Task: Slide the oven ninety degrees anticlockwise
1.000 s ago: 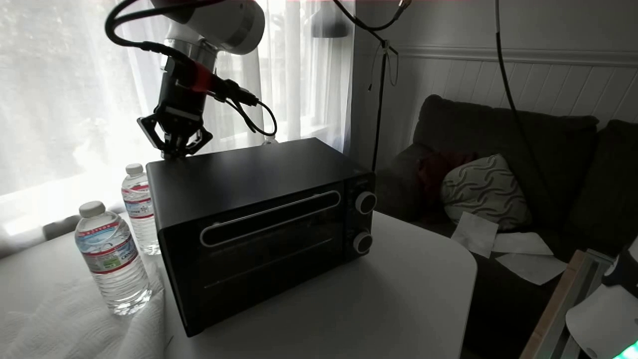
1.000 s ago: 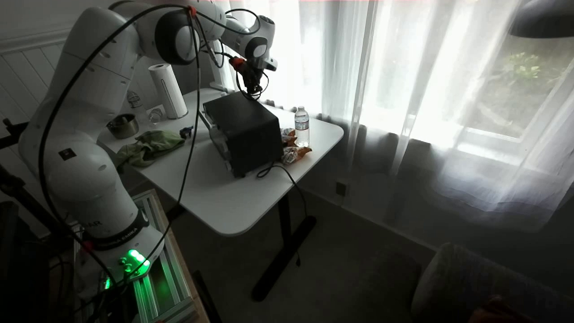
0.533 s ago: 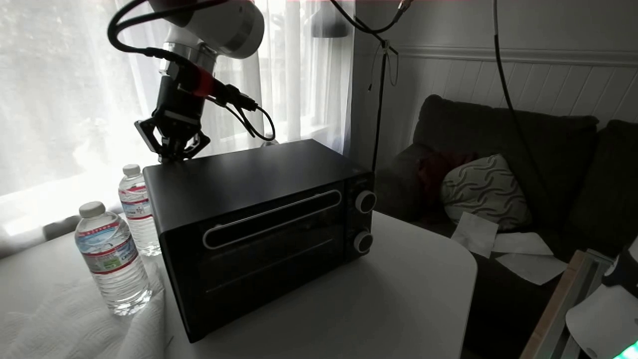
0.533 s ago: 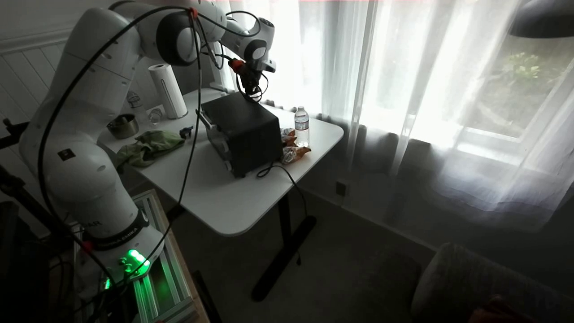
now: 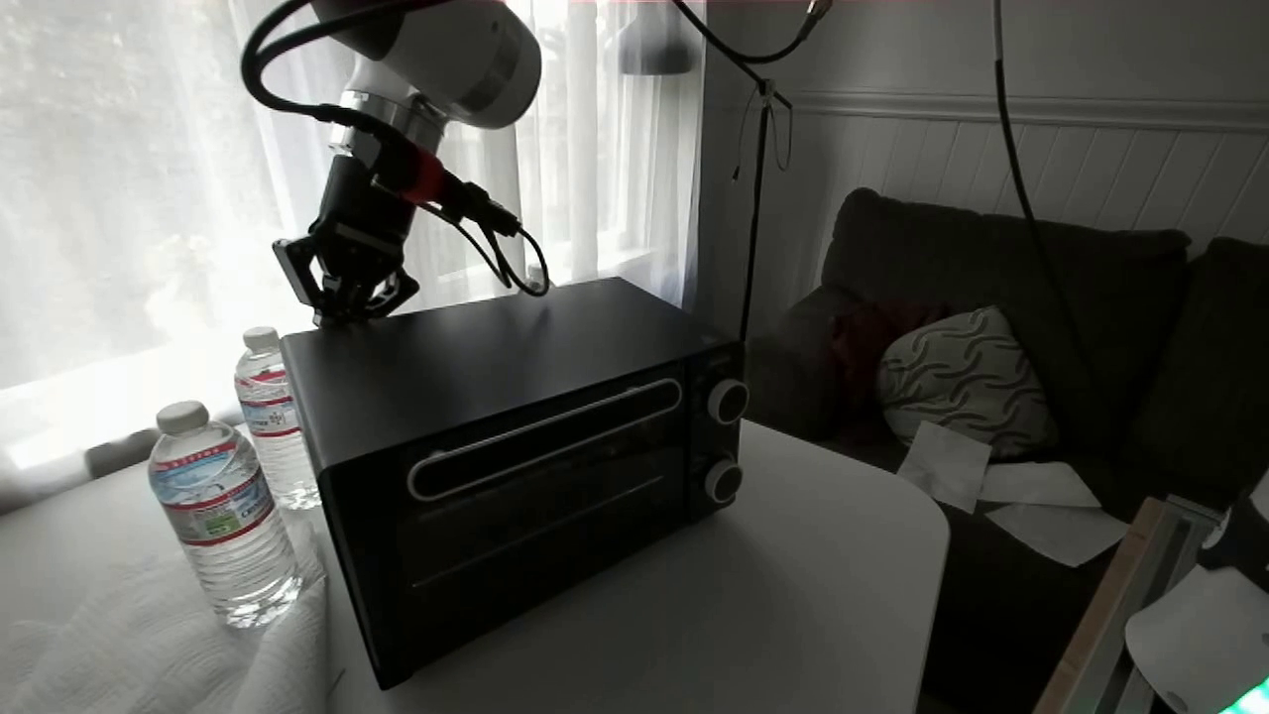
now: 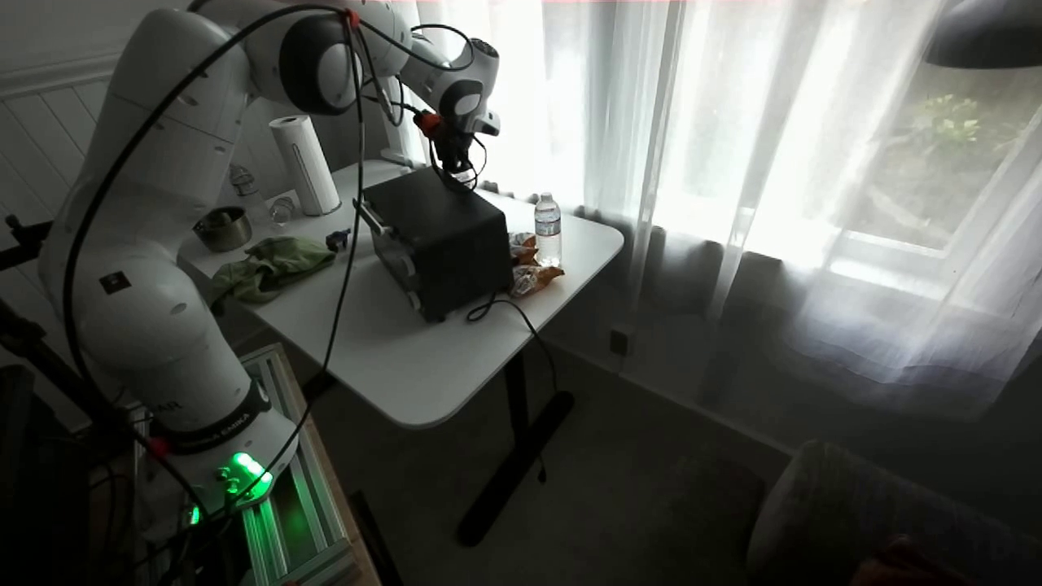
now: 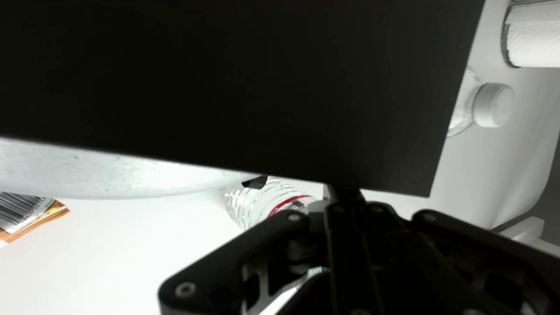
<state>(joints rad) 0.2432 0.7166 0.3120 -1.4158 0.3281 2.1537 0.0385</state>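
The black oven stands on the white table. Its handle and two silver-ringed knobs face an exterior view; its dark top and side also show in an exterior view. My gripper is at the oven's rear edge, near the end away from the knobs. In the wrist view the two fingers are together, with nothing seen between them. Their tips go out of sight behind the edge of the oven's top. I cannot see the contact point itself.
Two water bottles stand close to the oven's left end, with paper towel below. Snack bags and a bottle are behind the oven. A cord hangs over the table edge. A green cloth lies in front.
The oven's end away from the knobs has swung slightly toward its front, turning it a little anticlockwise. The gripper has moved along with it. The bottle beside that end has shifted slightly left.
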